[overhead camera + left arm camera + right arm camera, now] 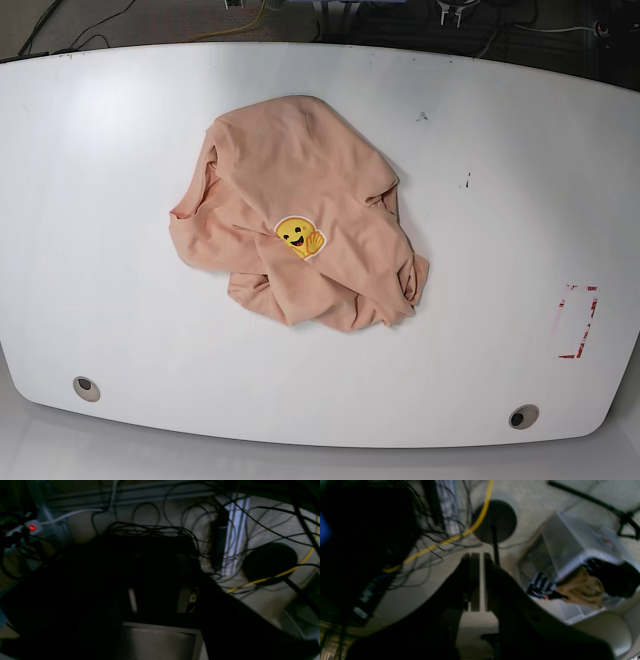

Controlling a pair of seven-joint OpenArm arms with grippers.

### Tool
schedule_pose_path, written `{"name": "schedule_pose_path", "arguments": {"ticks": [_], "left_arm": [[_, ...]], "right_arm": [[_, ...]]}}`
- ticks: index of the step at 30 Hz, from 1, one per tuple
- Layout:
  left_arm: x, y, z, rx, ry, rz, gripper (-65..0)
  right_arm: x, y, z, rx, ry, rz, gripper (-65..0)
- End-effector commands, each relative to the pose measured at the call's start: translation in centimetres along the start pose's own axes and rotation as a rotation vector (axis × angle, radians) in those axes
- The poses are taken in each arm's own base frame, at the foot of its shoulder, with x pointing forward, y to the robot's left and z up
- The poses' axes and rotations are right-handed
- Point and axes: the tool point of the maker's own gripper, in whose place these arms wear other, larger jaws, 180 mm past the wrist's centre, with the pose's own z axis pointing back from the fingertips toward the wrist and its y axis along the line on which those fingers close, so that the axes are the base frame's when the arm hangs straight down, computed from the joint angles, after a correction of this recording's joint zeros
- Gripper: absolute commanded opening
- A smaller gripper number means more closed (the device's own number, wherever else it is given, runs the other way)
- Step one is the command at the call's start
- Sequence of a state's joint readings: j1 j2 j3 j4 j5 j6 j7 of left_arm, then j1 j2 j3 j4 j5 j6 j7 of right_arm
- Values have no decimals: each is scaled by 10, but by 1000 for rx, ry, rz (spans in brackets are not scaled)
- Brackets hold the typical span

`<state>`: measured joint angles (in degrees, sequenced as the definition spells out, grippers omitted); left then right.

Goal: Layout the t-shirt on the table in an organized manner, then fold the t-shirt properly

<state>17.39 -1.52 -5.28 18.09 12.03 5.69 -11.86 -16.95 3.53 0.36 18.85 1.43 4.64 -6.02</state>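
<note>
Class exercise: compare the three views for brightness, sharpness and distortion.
Base view: bright, sharp, the white tabletop bowed by the lens, the crumpled peach-pink t-shirt evenly lit. Left wrist view: very dark. Right wrist view: dim and blurred.

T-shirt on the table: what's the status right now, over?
T-shirt crumpled mid-table, emoji print up, untouched. Neither arm over it. Right gripper shut, empty. Nothing in the way.

obstacle: crumpled t-shirt (305,230) mid-table | free: bare table (110,200) on all sides
</note>
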Motion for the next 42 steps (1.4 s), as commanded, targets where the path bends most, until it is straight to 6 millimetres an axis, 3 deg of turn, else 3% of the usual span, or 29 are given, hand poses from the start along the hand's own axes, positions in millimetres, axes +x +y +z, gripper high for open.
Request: {"name": "schedule_pose_path", "arguments": {"ticks": [1,11,19,31,42], "left_arm": [[10,5,4,19,-54,-12,-478],[72,-8,35,20,-277,-11,-482],[77,-3,50,29,-328,-26,-489],[67,25,73,58,-361,-109,-492],[76,34,101,65,-434,-124,-496]], "right_arm": [[-1,-6,2,-9,-24,7,-628],[11,-14,14,-21,-121,35,-625],[17,-12,21,-14,-158,37,-625],[10,-14,31,-13,-189,51,-627],[19,-12,56,-7,-282,64,-631]]}}
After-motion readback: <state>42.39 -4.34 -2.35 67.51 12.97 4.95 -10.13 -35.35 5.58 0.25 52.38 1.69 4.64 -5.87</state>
